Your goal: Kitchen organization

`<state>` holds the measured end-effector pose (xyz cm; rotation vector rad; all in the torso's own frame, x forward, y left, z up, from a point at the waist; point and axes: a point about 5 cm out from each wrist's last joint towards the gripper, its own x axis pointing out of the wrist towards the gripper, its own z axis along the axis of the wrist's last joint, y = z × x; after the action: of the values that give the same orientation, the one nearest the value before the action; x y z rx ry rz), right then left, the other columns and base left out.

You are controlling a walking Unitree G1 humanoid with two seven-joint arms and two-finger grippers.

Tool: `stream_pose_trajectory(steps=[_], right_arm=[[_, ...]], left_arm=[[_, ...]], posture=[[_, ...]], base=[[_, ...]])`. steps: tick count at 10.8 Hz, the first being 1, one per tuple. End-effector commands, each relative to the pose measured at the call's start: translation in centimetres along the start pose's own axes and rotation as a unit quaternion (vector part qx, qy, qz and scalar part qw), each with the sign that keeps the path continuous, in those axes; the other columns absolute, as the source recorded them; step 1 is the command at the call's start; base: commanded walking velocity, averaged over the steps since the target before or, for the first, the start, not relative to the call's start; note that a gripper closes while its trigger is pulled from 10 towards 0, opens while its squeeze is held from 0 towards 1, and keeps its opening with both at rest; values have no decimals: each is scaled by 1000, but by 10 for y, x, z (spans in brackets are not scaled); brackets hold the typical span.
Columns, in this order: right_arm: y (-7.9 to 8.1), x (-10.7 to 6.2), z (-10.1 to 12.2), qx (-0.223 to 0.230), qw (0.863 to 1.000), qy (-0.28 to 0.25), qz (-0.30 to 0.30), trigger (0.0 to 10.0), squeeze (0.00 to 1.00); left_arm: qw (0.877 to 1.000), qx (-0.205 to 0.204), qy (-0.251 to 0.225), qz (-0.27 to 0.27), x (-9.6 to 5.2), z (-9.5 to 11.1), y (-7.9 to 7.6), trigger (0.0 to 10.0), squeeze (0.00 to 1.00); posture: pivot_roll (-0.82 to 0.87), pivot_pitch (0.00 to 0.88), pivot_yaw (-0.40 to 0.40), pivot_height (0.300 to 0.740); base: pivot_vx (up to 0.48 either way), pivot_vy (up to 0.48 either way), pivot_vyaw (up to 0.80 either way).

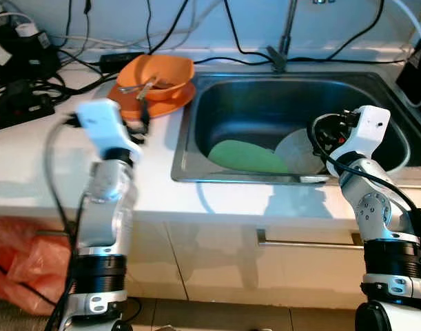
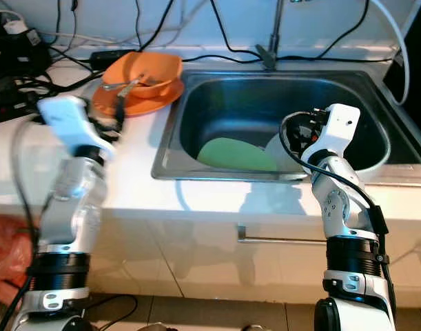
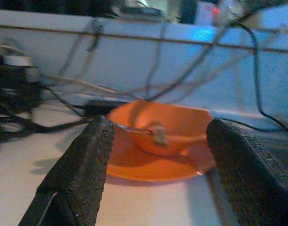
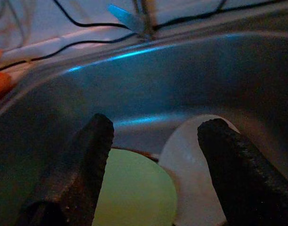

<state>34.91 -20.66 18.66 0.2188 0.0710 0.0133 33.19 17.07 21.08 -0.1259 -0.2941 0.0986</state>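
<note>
An orange bowl (image 1: 158, 72) with a metal spoon (image 1: 136, 87) in it sits on an orange plate (image 1: 163, 103) on the white counter, left of the steel sink (image 1: 188, 141). Inside the sink a green plate (image 1: 246, 156) lies beside a white plate (image 1: 293, 148). My left gripper (image 3: 160, 125) is open a short way in front of the orange bowl, which shows between its fingers (image 3: 87, 160). At the sink's front right my right gripper (image 4: 158, 122) is open above the two plates and holds nothing.
Black power strips and tangled cables (image 1: 17, 76) crowd the back left of the counter. The faucet base (image 1: 278, 58) stands behind the sink. A red plastic bag (image 1: 17, 265) lies on the floor at left. A drawer handle (image 1: 306, 241) runs below the counter.
</note>
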Motion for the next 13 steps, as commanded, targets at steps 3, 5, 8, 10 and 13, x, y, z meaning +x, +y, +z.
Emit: stream_pose_trajectory(steps=[3,5,8,10,13], right_arm=[[19,-3,19,-42,997,-50,30,10000,0],[20,-4,19,-50,997,-53,29,10000,0],[20,-4,16,-57,997,-53,27,10000,0],[19,-4,17,-54,997,-60,16,10000,0],[15,-3,16,-41,997,-66,6,10000,0]], left_arm=[[1000,-8,-9,29,-2,11,5,10000,0],[999,-18,2,27,-2,10,3,10000,0],[1000,-17,4,16,-3,12,-1,10000,0],[1000,-17,4,19,-2,13,0,10000,0],[1000,-14,4,23,-2,14,0,10000,0]], posture=[[31,43,54,740],[30,41,57,740],[32,41,59,740],[34,44,59,740],[35,45,59,740]], base=[[94,0,0],[360,0,0],[356,0,0],[351,0,0],[102,0,0]])
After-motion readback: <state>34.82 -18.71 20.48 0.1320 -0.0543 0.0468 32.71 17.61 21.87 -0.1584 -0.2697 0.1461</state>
